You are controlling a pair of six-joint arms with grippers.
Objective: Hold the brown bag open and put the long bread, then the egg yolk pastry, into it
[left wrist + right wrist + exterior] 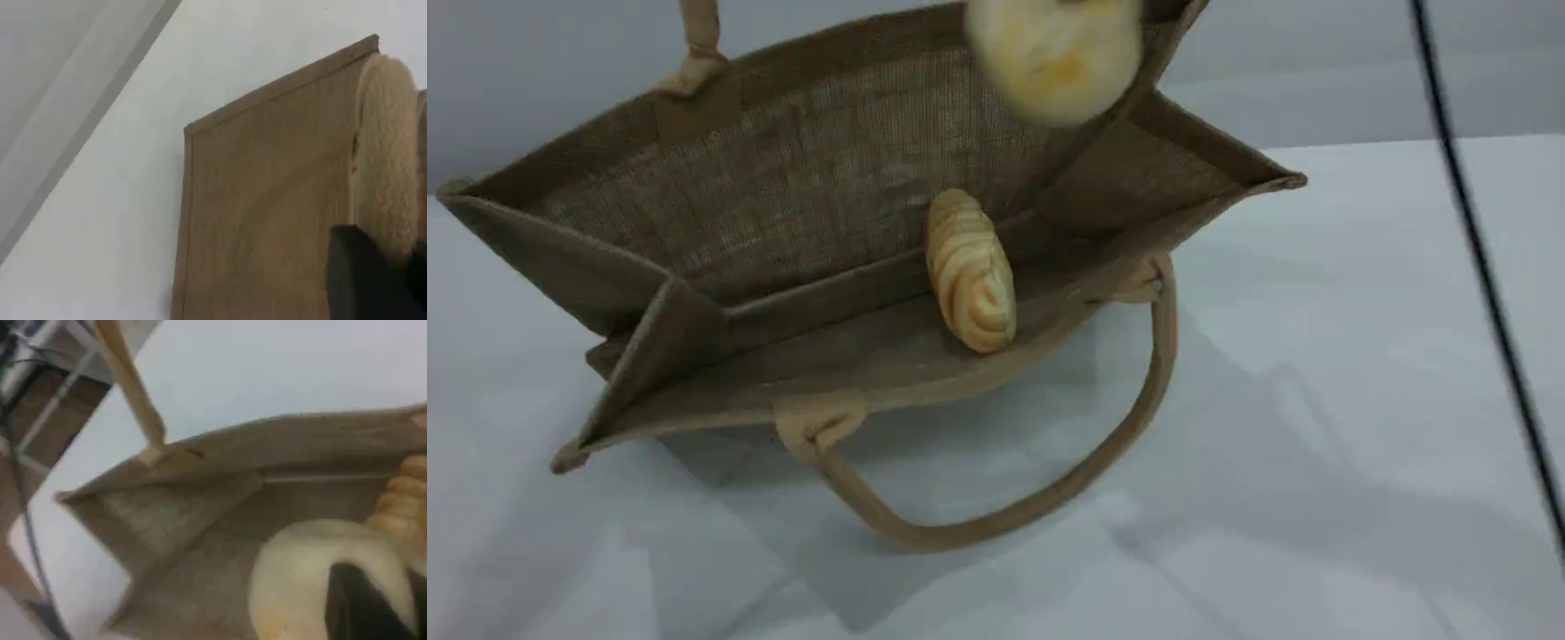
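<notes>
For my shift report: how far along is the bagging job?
Done: the striped orange-and-cream long bread lies inside the tan woven jute bag. In hand: the left gripper holds the upper beige rope handle, with the mouth open; the right gripper holds the round pale egg yolk pastry at the opening. Left: lower and release the pastry inside.

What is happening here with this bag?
The left gripper holds the bag open by its upper handle, and the mouth faces the scene camera. The bread already lies inside, on the lower wall. The right gripper holds the pastry in the air near the bag's upper rim, not yet set down inside.
</notes>
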